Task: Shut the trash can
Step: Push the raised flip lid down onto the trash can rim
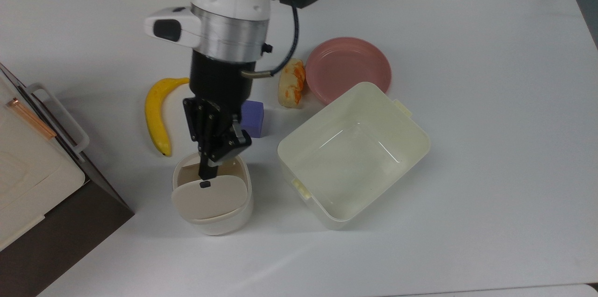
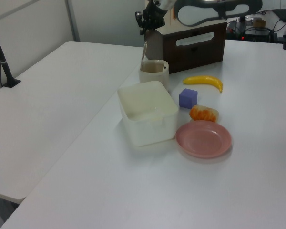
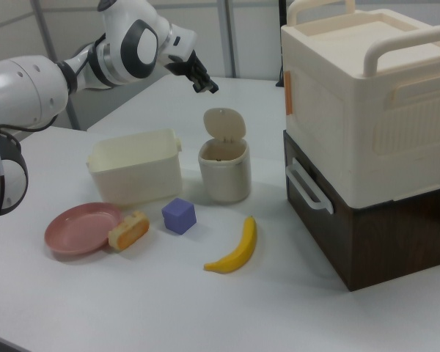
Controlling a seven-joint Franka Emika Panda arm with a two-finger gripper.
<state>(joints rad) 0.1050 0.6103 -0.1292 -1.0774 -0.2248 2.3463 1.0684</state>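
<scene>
The small cream-white rounded-square plastic trash can [image 1: 212, 208] stands upright on the white tabletop [image 1: 467, 157], its mouth facing up and its beige hinged lid [image 3: 224, 123] raised, standing nearly on end above the rim in the right view, with a tiny black latch button [image 1: 204, 184] on the lid's inner face. In the top view the lid hangs over the lower half of the opening, and the hinge is on the side nearer the top view's bottom edge; the can's slightly longer side runs up and down the top view. It sits between the dark brown cabinet with a cream box on top [image 1: 42, 185] at the top view's left and the larger lidless cream rectangular tub [image 1: 353, 154] at the top view's right, just below the yellow banana [image 1: 156, 115]. The black two-finger gripper [image 1: 208, 173] hangs over the can's open mouth, close to the lid's upper edge, its fingers drawn narrowly together and holding nothing. On the tabletop there are one trash can, one tub, one banana, one purple cube [image 1: 254, 119], one pink round plate [image 1: 348, 69] and one orange-and-cream food piece [image 1: 291, 83] just beside the plate
</scene>
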